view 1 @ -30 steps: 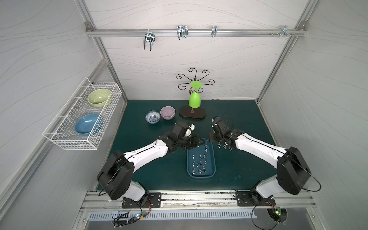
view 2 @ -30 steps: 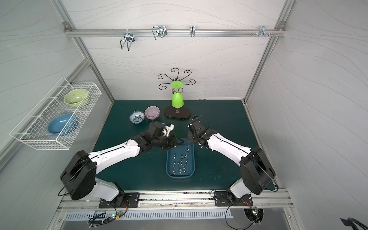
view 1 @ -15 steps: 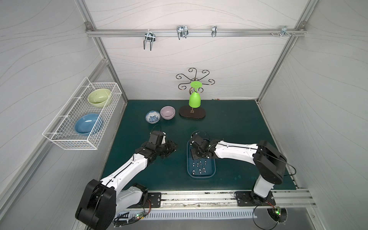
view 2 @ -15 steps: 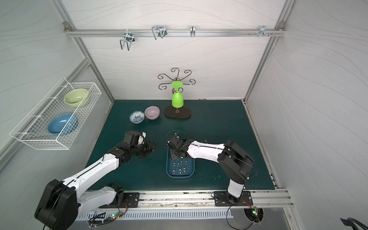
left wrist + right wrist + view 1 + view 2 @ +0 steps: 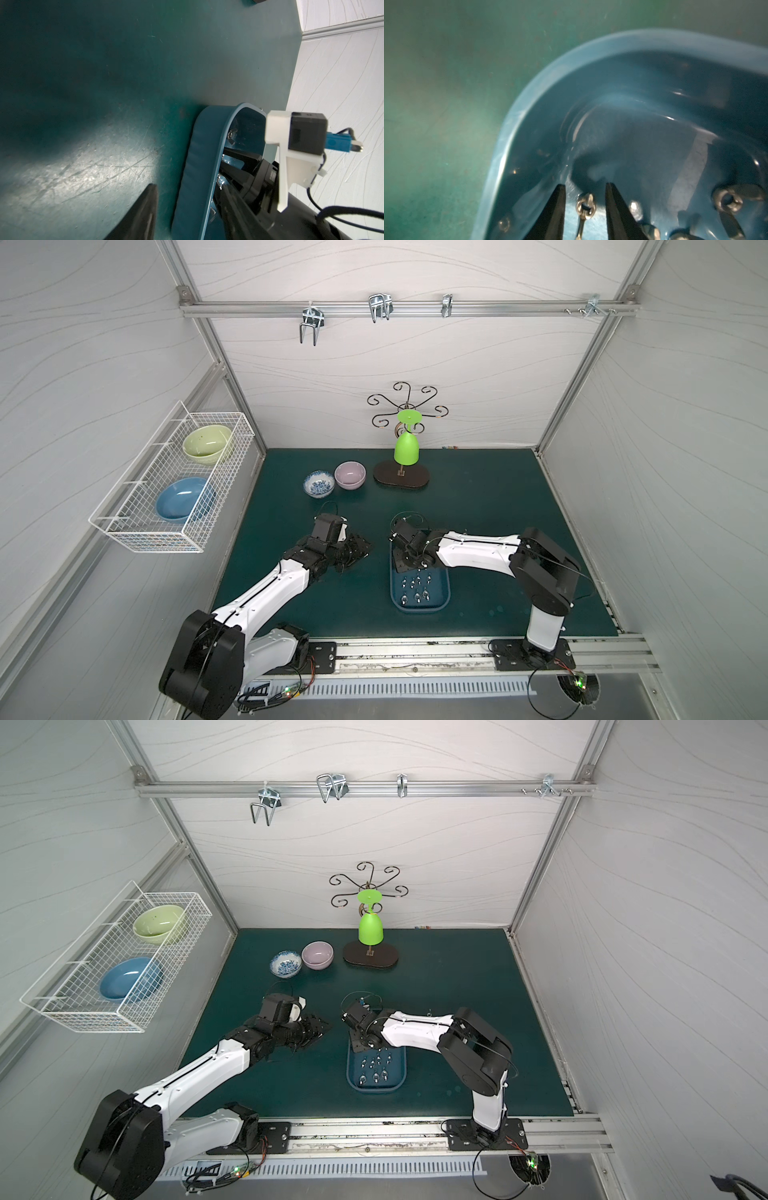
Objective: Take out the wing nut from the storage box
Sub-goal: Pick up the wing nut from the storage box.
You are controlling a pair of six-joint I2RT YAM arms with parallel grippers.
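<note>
Dark green matting covers the table [image 5: 498, 497], and the storage box [image 5: 420, 609] sits on it at the lower centre of both top views, its long side running up the frame. Through the right wrist camera I see one wing nut [image 5: 584, 205] lying on the box floor near a rounded corner, at the bottom centre of that frame. My right end effector [image 5: 585, 185] is down inside the box with that nut between its two black fingers [image 5: 556, 207]. The gap is narrow, yet blue floor shows on either side of the nut, so nothing is gripped. More wing nuts [image 5: 415, 587] lie loose across the rest of the box floor. My left end effector [image 5: 359, 549] is over the matting to the left of the box, near its upper end but apart from it, fingers moderately spread and holding nothing. Two small bowls [image 5: 350, 477] and a stand [image 5: 415, 483] carrying a green cup [image 5: 406, 448] are toward the top of the table, well apart from the box.
</note>
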